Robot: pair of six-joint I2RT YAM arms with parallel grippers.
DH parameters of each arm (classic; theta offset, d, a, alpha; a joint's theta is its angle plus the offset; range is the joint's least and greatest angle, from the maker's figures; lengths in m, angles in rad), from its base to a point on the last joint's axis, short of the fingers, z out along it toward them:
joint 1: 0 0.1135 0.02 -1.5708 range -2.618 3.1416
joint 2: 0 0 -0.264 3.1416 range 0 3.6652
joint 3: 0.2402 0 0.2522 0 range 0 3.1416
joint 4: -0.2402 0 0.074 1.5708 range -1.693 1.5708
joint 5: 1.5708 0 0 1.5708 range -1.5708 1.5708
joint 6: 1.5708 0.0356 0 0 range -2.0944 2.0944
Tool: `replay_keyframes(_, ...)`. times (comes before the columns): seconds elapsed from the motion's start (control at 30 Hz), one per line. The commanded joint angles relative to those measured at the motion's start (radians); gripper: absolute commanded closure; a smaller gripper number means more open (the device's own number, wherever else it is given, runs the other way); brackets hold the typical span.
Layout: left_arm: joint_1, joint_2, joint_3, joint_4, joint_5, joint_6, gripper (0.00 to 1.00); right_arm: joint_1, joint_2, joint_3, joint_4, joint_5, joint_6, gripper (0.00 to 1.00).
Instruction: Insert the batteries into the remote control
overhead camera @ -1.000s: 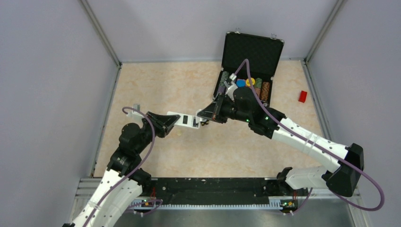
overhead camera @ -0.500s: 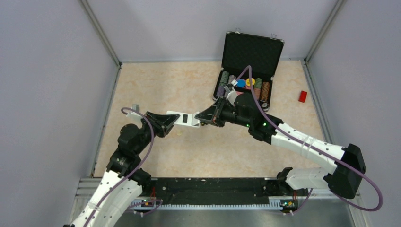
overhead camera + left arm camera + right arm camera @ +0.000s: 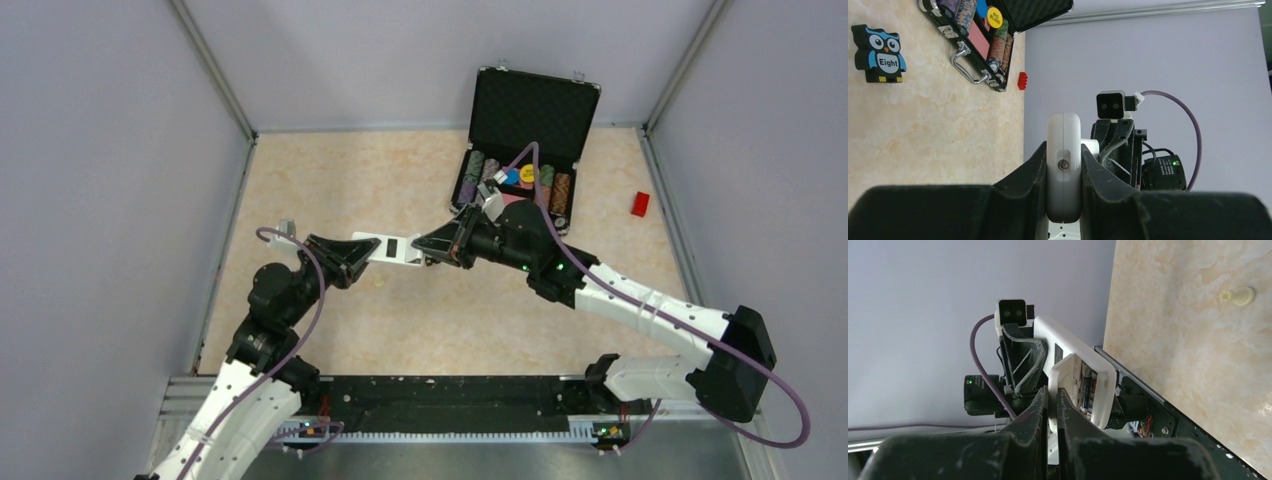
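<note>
Right arm [image 3: 620,295] shifted, left tool [image 3: 1064,156] clamps remote control [image 3: 1064,129], right tool [image 3: 1052,401] seemingly together, batteries [image 3: 1087,390] half-hidden

The remote control [image 3: 390,250] is plain white, and its open bay shows 2 dark batteries [image 3: 1088,390] with pale metal ends. The left gripper [image 3: 1064,152] and right gripper [image 3: 1053,396] are matt black. The table [image 3: 350,180] is marbled cream and tan. The case [image 3: 535,100] is black, and its chips [image 3: 515,178] are edge-striped green, blue, yellow and brown. The owl toy [image 3: 879,52] is blue and black with white lettering, and the small block [image 3: 640,203] is red.
</note>
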Motion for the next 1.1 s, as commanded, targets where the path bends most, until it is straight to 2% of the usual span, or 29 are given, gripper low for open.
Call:
replay_keyframes(0.0,-0.001,-0.024,-0.011,0.148,0.017,-0.045,1.00,0.000,-0.030,0.000,0.009,0.021,0.017,1.00)
replay_keyframes(0.4,-0.001,-0.028,-0.054,0.231,0.023,-0.121,1.00,0.004,-0.022,0.040,-0.123,0.043,0.024,0.99)
replay_keyframes(0.87,-0.001,-0.029,-0.080,0.312,0.020,-0.182,1.00,0.012,-0.007,0.028,-0.125,0.041,0.042,1.00)
replay_keyframes(1.07,-0.001,-0.023,-0.082,0.328,0.025,-0.191,1.00,0.011,0.015,0.049,-0.160,0.033,0.013,0.92)
